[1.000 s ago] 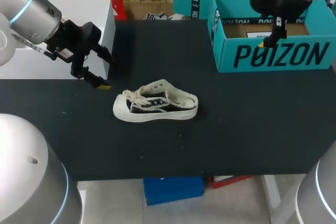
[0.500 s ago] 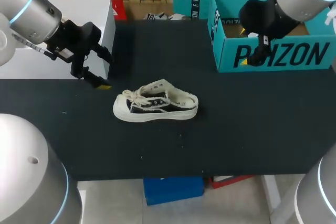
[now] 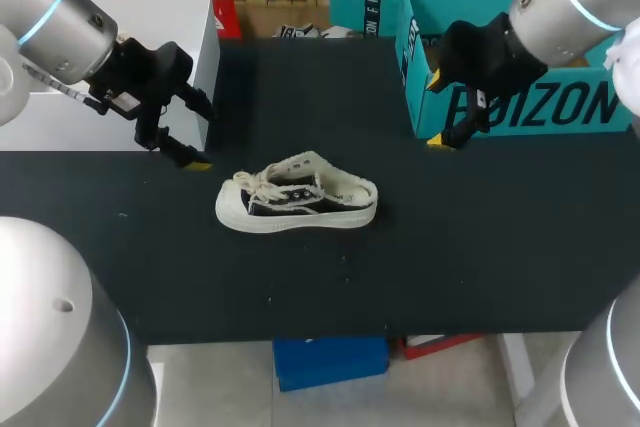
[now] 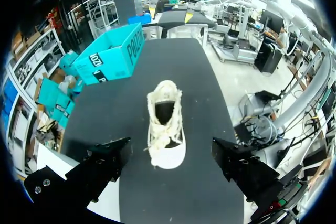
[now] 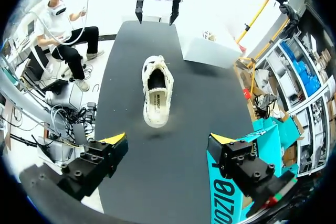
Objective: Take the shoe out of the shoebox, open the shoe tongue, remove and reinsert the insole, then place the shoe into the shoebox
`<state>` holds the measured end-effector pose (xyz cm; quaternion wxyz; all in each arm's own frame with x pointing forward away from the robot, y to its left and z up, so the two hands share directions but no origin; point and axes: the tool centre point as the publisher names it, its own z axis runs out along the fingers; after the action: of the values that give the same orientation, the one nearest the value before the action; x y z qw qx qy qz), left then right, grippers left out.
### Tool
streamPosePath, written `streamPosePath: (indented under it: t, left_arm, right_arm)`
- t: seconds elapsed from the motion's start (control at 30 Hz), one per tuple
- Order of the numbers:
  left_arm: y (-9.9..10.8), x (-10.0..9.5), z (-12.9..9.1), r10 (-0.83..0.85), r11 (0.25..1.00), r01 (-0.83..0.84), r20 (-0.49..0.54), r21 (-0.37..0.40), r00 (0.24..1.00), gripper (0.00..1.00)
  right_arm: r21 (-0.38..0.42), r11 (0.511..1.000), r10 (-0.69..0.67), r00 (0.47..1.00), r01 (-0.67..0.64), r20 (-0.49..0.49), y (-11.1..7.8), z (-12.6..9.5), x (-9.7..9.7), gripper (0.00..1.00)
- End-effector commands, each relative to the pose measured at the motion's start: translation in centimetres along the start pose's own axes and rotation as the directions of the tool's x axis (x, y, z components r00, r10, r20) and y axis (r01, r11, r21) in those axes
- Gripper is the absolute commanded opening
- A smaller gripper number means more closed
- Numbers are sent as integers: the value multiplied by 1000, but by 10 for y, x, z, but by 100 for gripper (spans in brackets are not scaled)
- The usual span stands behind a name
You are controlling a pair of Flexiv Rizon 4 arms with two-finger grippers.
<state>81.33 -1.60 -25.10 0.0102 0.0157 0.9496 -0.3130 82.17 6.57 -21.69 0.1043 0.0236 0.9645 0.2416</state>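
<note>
A cream and black shoe point(image 3: 297, 195) lies on its sole in the middle of the black table, toe toward my left arm, laces loose. My left gripper point(image 3: 195, 137) hangs open to the shoe's left, apart from it; in the left wrist view the shoe point(image 4: 165, 124) lies ahead of the open left gripper point(image 4: 170, 153), toe nearest. At the front left corner of the teal shoebox point(image 3: 540, 107) my right gripper point(image 3: 438, 109) is open and holds nothing. In the right wrist view the shoe point(image 5: 156, 90) is ahead of the right gripper point(image 5: 169, 139), heel nearest.
A white box point(image 3: 60, 117) stands at the table's back left, behind my left gripper. The shoebox point(image 4: 107, 56) sits at the back right, its near side point(image 5: 231, 203) close beside my right finger. More teal boxes stand behind the table.
My right arm has swung from above the shoebox to the left and down, out past the box's front corner toward the shoe. The left arm and the shoe have not moved.
</note>
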Motion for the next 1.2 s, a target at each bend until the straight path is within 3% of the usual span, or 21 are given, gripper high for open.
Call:
streamPosePath:
  t: [0.03, 0.5, 0.77, 1.2]
  left_arm:
    - [1, 0, 1, 2, 1000, -2, 3, 2, 1000, 100]
    - [1, 0, 1, 2, 1000, -2, 3, 2, 1000, 100]
    - [1, 0, 1, 2, 1000, -2, 3, 2, 1000, 100]
    - [1, 0, 1, 2, 1000, -2, 3, 2, 1000, 100]
  right_arm:
    - [-27, 1000, -1, 1000, 1, 6, -6, 10, 2, 100]
    - [-27, 1000, -1, 1000, 1, 6, -6, 10, 2, 100]
    - [-233, 971, 41, 999, -45, -19, -2, 18, 0, 100]
    - [-329, 942, 50, 997, -68, -62, 4, 57, 22, 100]
